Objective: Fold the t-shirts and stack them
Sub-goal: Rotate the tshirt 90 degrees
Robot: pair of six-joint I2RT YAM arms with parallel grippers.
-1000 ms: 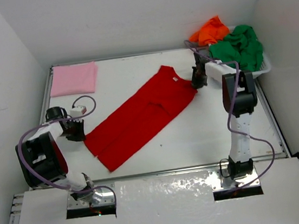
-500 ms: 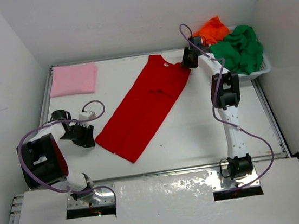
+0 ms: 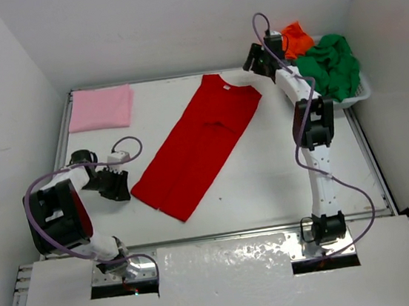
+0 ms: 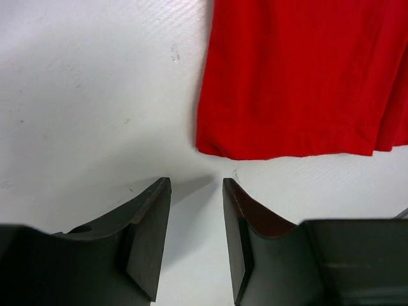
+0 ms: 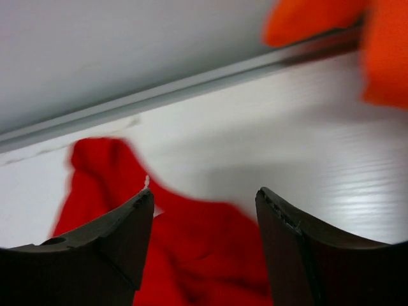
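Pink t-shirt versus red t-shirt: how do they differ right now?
The pink t-shirt is folded into a compact rectangle; the red t-shirt is only narrowed into a long strip. The pink t-shirt sits square in the far left corner; the red t-shirt lies diagonally mid-table. Both lie flat on the table.

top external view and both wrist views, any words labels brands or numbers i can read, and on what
None can be read.
Red t-shirt: a small white neck tag, too small and blurred to read.
Pink t-shirt and white mesh basket: no lettering shows.
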